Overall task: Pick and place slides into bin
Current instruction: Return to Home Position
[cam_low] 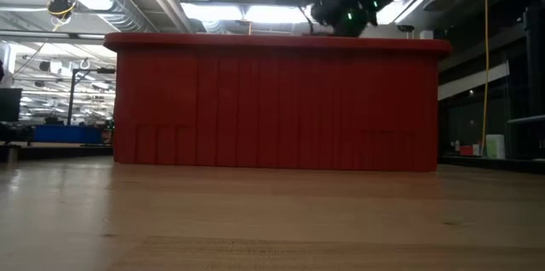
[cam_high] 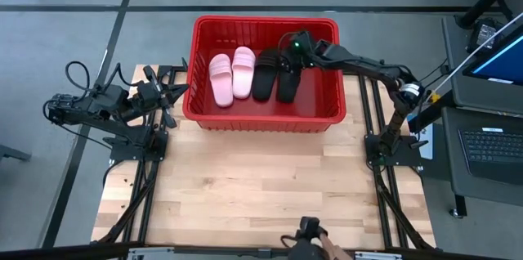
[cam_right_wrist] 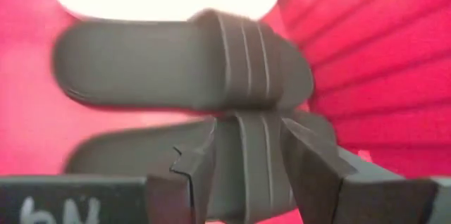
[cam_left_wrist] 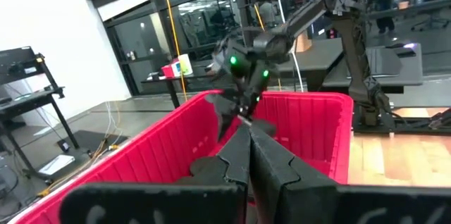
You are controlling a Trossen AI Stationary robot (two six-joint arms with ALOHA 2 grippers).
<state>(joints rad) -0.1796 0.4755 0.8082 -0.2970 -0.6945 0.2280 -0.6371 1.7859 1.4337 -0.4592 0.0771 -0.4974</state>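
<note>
The red bin [cam_high: 261, 21] stands at the table's far middle. On its floor lie two pale pink slides [cam_high: 231, 76] and two black slides [cam_high: 276, 76], side by side, soles down. My right gripper [cam_right_wrist: 246, 136] hangs open over the far ends of the black slides [cam_right_wrist: 183, 65], inside the bin's far right part [cam_high: 290, 51]; in its wrist view the fingers frame the strap of the right-hand black slide [cam_right_wrist: 250, 160] without touching it. My left gripper [cam_left_wrist: 248, 139] [cam_high: 173, 95] is shut, level, just left of the bin.
Bare wooden table top [cam_high: 261, 178] lies in front of the bin. A dark device [cam_high: 309, 229] sits at the near edge. A desk with a laptop [cam_high: 490, 141] stands beyond the table's right side. In the low view the bin's wall [cam_low: 272, 105] hides its contents.
</note>
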